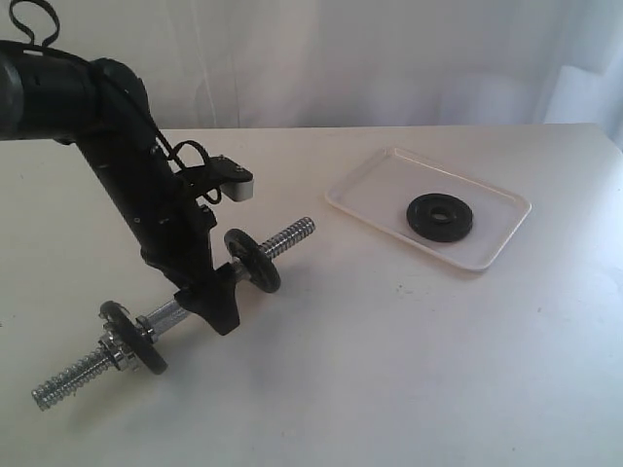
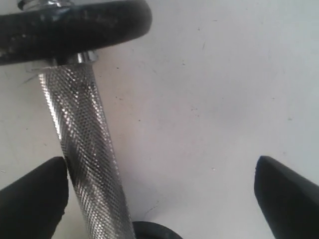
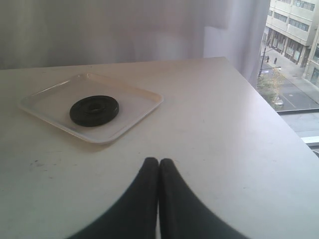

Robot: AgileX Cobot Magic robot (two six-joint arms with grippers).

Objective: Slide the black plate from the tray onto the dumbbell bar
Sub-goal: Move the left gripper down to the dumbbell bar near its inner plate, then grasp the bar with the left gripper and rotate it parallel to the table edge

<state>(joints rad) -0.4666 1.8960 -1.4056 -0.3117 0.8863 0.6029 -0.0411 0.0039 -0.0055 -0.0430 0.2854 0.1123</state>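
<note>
The black plate (image 1: 440, 216) (image 3: 94, 110) lies flat in the white tray (image 1: 375, 190) (image 3: 134, 99) at the back right. The dumbbell bar (image 1: 292, 236) rests on the table at the front left, with a small black disc (image 1: 251, 260) toward one end and a disc with a silver nut collar (image 1: 115, 348) toward the other. My left gripper (image 1: 219, 311) (image 2: 160, 169) stands open over the bar's knurled middle (image 2: 82, 144), which lies between the fingers close to one finger (image 2: 35, 199). My right gripper (image 3: 158, 162) is shut and empty above bare table, well short of the tray; it is out of the exterior view.
The left arm (image 1: 146, 185) leans over the bar from the back left. The table's right edge (image 3: 279, 114) drops off beside a window. A white curtain hangs behind the table.
</note>
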